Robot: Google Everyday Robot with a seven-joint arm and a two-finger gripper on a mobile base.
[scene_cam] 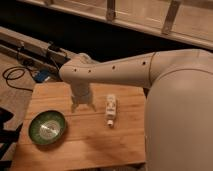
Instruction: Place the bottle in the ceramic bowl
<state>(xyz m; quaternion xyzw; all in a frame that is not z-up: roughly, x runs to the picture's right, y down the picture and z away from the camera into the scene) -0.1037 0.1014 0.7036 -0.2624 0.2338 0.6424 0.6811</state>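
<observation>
While the bottle (111, 110) lay ungrasped on the table (100, 145), just beside the pincer (83, 106), I was only at the approach.
Next I judged a sidestep and grasp, then a carry to the ceramic bowl (47, 127) on the pincer's other side; the pincer was part open.

Looks like a robot test lab, not a home: plain wooden table (100, 147) lower centre, loose black cables (14, 75) on the floor at left, metal-framed panels (170, 17) along the top edge; pincer (83, 106) hanging spread over the table, centre-left
</observation>
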